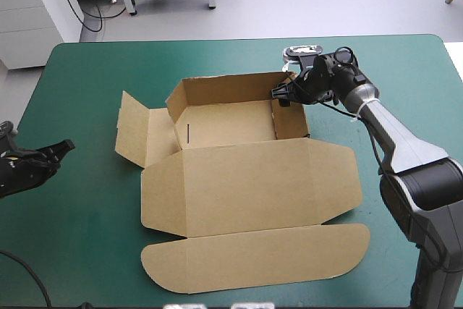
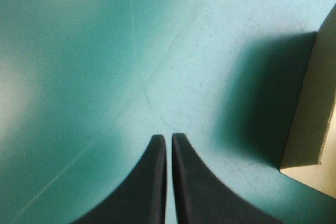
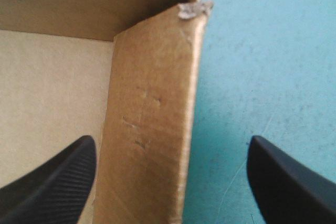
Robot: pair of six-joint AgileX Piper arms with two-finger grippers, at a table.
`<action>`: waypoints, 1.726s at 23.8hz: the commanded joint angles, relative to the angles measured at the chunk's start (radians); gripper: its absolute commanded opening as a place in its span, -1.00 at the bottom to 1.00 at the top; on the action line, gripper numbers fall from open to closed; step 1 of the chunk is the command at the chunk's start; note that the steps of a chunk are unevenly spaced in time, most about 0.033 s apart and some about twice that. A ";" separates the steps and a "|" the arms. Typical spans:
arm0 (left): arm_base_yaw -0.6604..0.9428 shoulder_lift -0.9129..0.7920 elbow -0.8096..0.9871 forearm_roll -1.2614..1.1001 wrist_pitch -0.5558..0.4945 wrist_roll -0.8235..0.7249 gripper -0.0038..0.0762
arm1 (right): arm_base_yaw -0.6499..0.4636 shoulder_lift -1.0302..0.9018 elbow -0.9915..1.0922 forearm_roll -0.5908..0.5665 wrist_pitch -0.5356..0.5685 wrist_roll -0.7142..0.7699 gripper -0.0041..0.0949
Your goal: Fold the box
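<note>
High view: the box (image 1: pixel 231 124) lies mid-table, partly raised, lid (image 1: pixel 249 186) flat — right claw (image 1: pixel 283 96) at its far right corner, left claw (image 1: pixel 64 148) well apart. Left wrist: fingers (image 2: pixel 152 182) pressed together over bare cover (image 2: pixel 105 51). Right wrist: fingers (image 3: pixel 58 182) spread astride the wall (image 3: pixel 152 119) — light, stiff board, best pinched there, I judge.
</note>
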 commanded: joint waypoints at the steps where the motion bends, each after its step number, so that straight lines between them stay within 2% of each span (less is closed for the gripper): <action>1: -0.006 -0.023 -0.025 -0.022 -0.040 -0.005 -0.88 | -0.006 -0.062 -0.112 -0.024 0.037 0.028 0.85; 8: -0.006 -0.023 -0.025 -0.031 -0.035 -0.005 -0.88 | -0.006 -0.065 -0.361 -0.085 0.282 0.024 0.85; 13: -0.006 -0.023 -0.025 -0.025 -0.035 -0.005 -0.88 | -0.004 -0.170 -0.378 -0.030 0.283 0.025 0.85; 19: -0.016 -0.023 -0.025 -0.025 -0.035 -0.005 -0.88 | 0.004 -0.349 -0.093 -0.015 0.280 -0.026 0.85; 31: -0.016 -0.023 -0.025 -0.074 -0.040 -0.003 -0.88 | 0.004 -0.113 -0.091 -0.011 0.253 -0.022 0.85; 34: -0.016 -0.023 -0.025 -0.074 -0.040 -0.003 -0.88 | 0.004 -0.047 -0.091 -0.016 0.211 -0.022 0.85; 41: -0.016 -0.023 -0.025 -0.072 -0.040 -0.003 -0.88 | 0.005 0.017 -0.124 0.004 0.197 -0.023 0.85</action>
